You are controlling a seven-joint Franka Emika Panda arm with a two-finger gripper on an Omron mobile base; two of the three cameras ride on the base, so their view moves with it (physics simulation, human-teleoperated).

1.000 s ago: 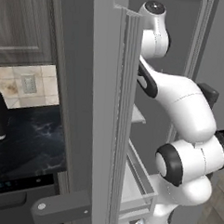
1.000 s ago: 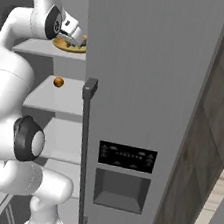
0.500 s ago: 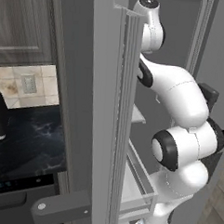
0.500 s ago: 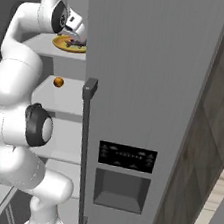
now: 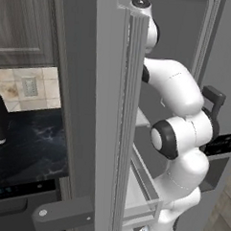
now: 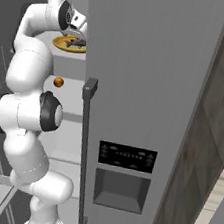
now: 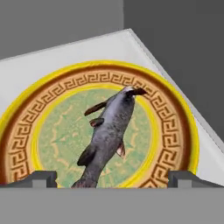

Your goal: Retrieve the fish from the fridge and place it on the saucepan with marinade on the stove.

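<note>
A grey fish (image 7: 108, 135) lies on a round plate (image 7: 175, 131) with a yellow rim and a brown key pattern, on a white fridge shelf (image 7: 52, 57). In the hand view my gripper (image 7: 111, 179) hovers over the fish's tail end, open, one fingertip (image 7: 41, 178) on each side and nothing between them. From the right base view the hand (image 6: 78, 26) reaches into the upper shelf of the grey fridge (image 6: 147, 89), just above the plate (image 6: 60, 42) and fish (image 6: 76, 42). The saucepan, marinade and stove are out of view.
The open fridge door (image 5: 115, 112) stands close on the arm's left. A small orange ball (image 6: 58, 82) sits on the shelf below. The closed fridge door with its dark bar handle (image 6: 84, 150) is at the right. A dark counter (image 5: 25, 141) lies left.
The arm has folded upward and reached deeper into the fridge, bringing the hand closer over the plate and fish. The jaws stay wide.
</note>
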